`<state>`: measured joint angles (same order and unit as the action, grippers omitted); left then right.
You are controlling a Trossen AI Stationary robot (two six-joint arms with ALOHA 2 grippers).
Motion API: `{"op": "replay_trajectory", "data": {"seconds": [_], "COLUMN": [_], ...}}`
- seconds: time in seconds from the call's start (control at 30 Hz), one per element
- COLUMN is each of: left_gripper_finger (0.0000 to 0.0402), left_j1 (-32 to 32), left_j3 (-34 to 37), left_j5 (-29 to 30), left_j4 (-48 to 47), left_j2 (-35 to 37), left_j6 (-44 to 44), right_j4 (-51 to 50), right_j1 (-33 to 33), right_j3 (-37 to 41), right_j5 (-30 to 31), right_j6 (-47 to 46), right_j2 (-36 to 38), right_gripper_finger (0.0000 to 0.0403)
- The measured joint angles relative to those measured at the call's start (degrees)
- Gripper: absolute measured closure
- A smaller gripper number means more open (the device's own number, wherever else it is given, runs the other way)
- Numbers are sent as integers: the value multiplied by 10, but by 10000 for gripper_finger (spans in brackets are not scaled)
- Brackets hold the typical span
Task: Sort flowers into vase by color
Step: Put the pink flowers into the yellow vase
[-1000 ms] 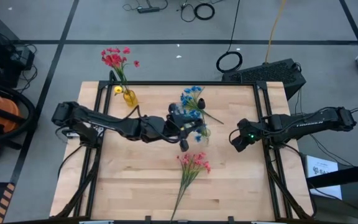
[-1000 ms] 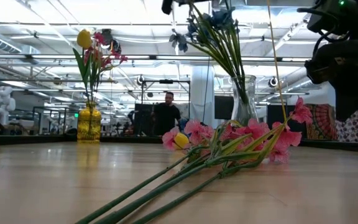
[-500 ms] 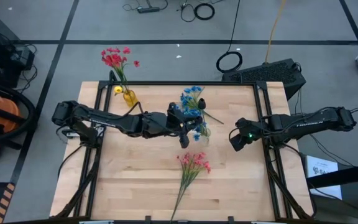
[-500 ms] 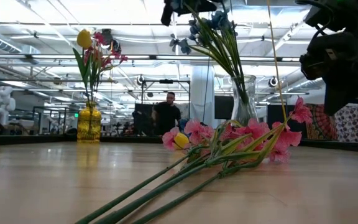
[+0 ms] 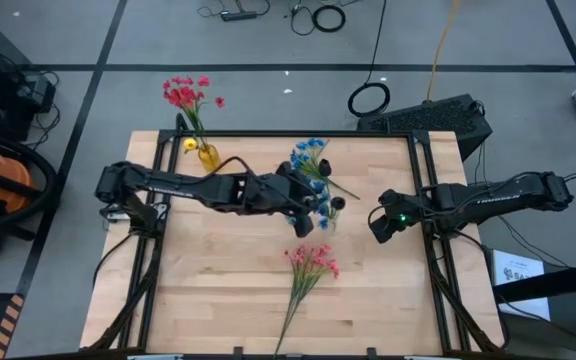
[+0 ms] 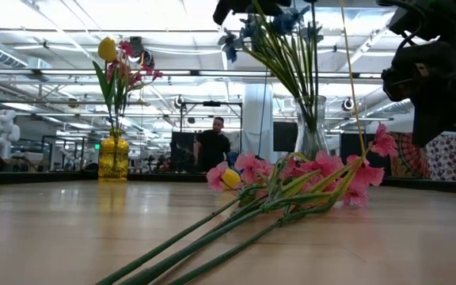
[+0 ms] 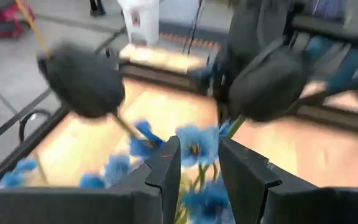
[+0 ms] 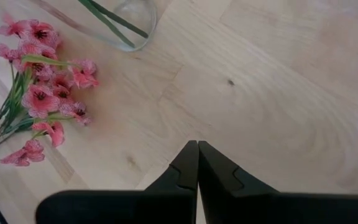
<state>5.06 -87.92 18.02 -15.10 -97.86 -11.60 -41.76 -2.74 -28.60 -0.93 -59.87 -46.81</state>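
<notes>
Pale wooden boards made up the table (image 5: 228, 290), ringed by a grey floor with cables, and the low view looked past it into a bright hall where one person (image 6: 212, 145) stood far off.

Nearest the front edge lay one bunch of pink flowers (image 5: 313, 260), blooms bunched at the far end, thin green stems (image 6: 204, 237) running back toward the near edge, flat on the wood and touched by nothing.

Just beyond it stood a clear glass vase (image 6: 311, 127) at mid-table, green stems rising from its mouth to a cluster of blue flowers (image 5: 310, 160). Among them were two dark buds (image 7: 82, 78), rounded and nearly black. The left gripper (image 5: 303, 205) reached in from the left over that vase, its fingers (image 7: 166, 168) parted a little with blue blooms showing in the gap; whether they pinched a stem could not be told.

Off to the right, the right gripper (image 5: 380, 228) hovered above bare wood, fingers pressed together on nothing.

Farthest back, at the left far corner, one yellow vase (image 5: 208, 155) held red flowers (image 5: 183, 93) and a single yellow bud (image 6: 107, 49).
</notes>
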Motion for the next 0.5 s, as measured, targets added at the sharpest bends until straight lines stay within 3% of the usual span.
{"op": "replay_trajectory", "data": {"seconds": [0.23,0.4,0.5], "left_gripper_finger": [285,285,285], "left_j1": [0,1,4], "left_j3": [-39,-54,-53], "left_j5": [1,5,15], "left_j4": [-48,-54,-104], "left_j2": [16,48,70], "left_j6": [5,65,76], "right_j4": [-1,-6,-7], "right_j1": [0,-2,-20], "right_j3": [0,0,0], "right_j5": [0,8,13], "right_j6": [0,-11,-35], "right_j2": [0,0,0], "right_gripper_finger": [403,403,403]}}
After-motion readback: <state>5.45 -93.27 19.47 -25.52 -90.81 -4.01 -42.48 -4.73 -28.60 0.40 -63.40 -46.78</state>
